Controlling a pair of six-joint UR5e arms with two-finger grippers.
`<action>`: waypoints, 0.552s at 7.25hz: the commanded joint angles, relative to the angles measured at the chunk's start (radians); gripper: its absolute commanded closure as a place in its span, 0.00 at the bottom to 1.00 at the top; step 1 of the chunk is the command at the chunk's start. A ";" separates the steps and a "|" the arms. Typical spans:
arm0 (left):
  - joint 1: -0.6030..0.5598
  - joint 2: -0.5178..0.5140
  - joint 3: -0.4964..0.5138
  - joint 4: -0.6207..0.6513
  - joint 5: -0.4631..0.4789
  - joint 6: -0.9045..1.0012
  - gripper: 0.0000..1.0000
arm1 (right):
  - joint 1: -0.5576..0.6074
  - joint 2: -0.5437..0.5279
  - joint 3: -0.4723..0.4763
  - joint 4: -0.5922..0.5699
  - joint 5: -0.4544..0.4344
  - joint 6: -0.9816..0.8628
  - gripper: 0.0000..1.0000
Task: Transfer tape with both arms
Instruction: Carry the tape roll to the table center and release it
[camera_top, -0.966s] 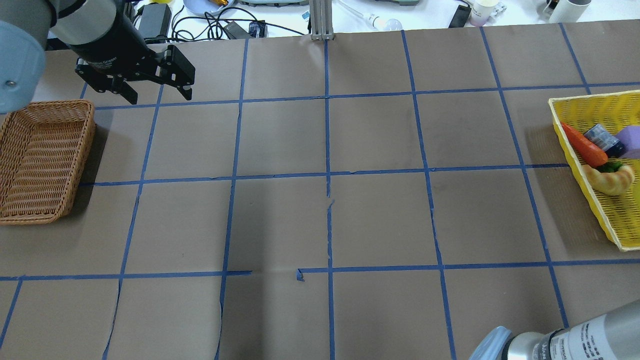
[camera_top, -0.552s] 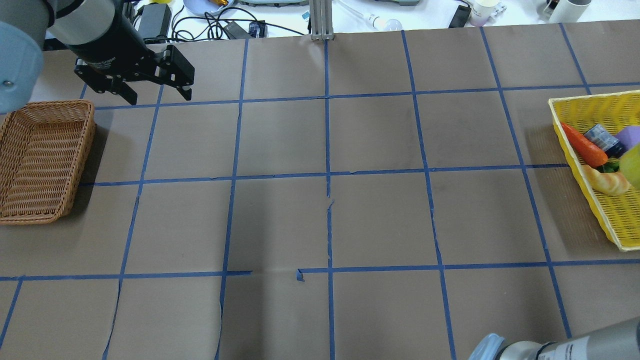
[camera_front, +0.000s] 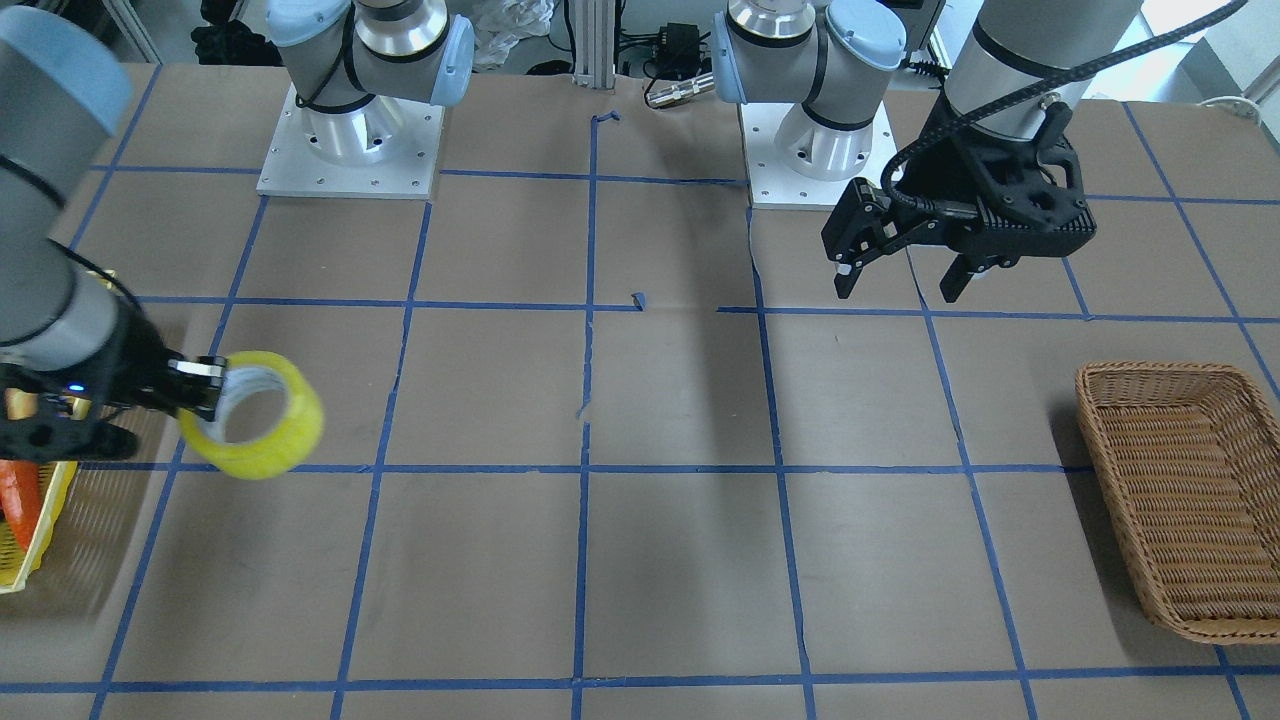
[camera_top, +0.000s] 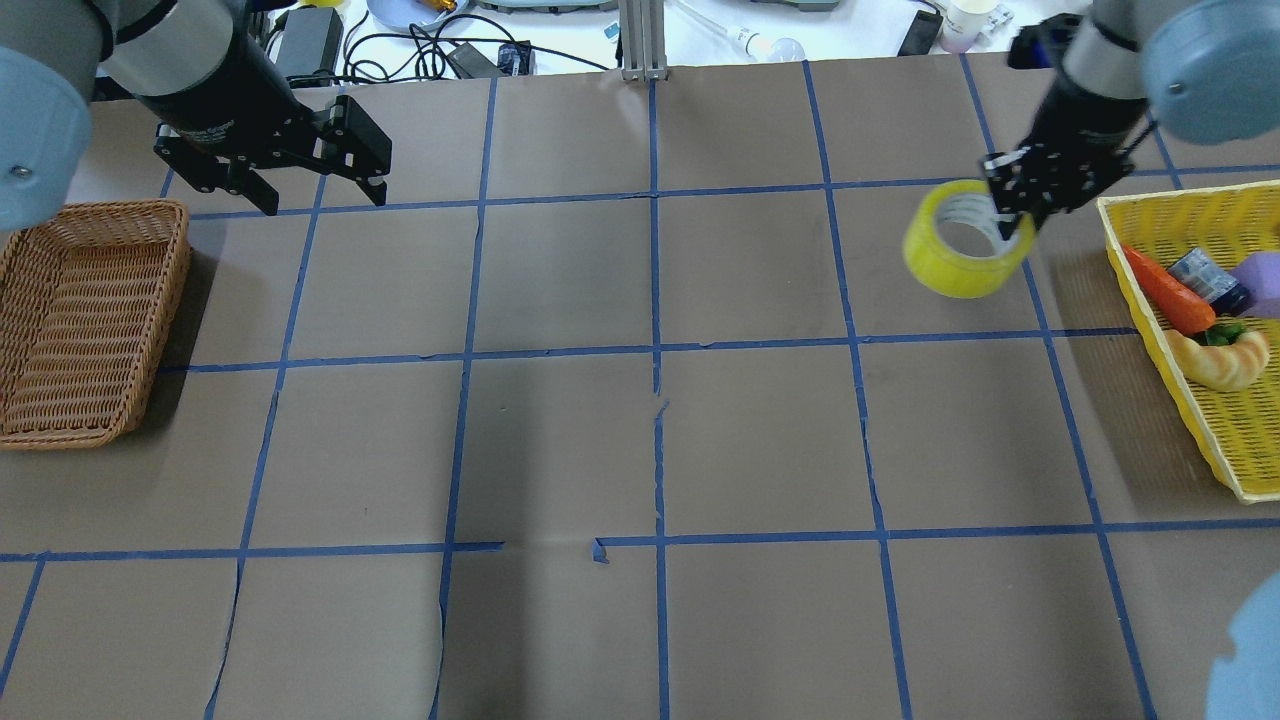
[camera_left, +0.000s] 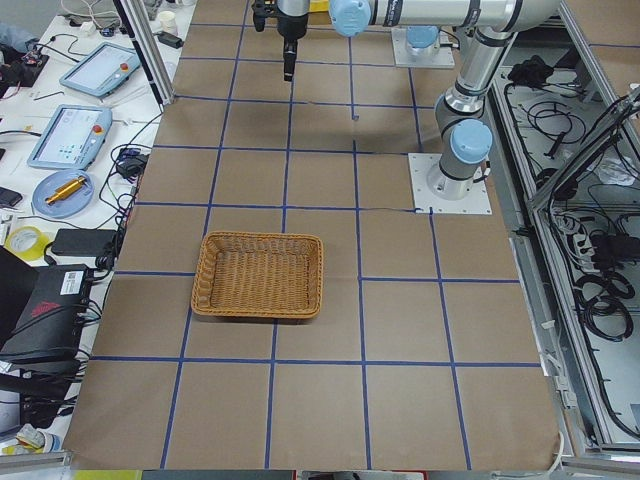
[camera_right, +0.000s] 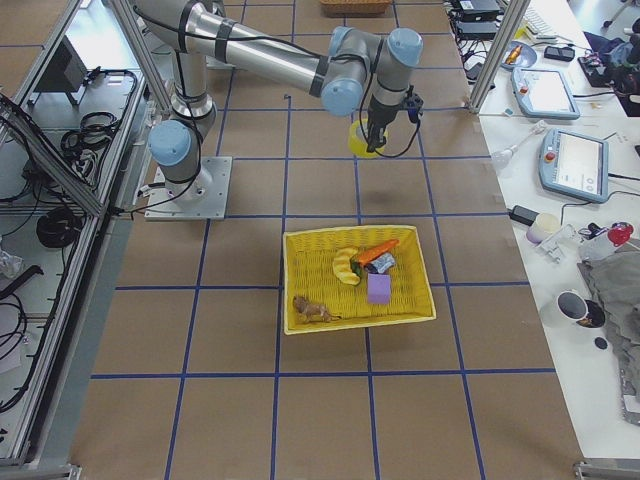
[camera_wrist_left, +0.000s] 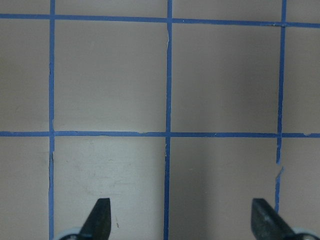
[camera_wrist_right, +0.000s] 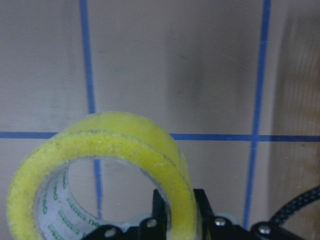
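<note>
The right gripper (camera_top: 1008, 218) pinches the wall of the tape (camera_top: 955, 250) (one finger inside the ring) and holds it above the table (camera_top: 650, 440), just beside the yellow basket (camera_top: 1135, 285). The left gripper (camera_top: 323, 200), spread wide and empty, hovers near the wicker basket (camera_top: 175, 300).

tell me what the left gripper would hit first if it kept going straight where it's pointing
The table. The left gripper points down at a bare patch of it, and its wrist view shows nothing in between. How high it hangs is unclear.
</note>
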 joint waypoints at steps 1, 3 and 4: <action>0.000 -0.002 -0.004 0.008 0.003 -0.003 0.00 | 0.258 0.127 -0.001 -0.161 0.004 0.393 1.00; 0.000 -0.004 -0.005 0.007 0.006 0.006 0.00 | 0.326 0.218 -0.001 -0.259 0.040 0.543 1.00; 0.000 -0.001 -0.005 0.007 0.007 0.009 0.00 | 0.351 0.241 -0.003 -0.267 0.119 0.586 1.00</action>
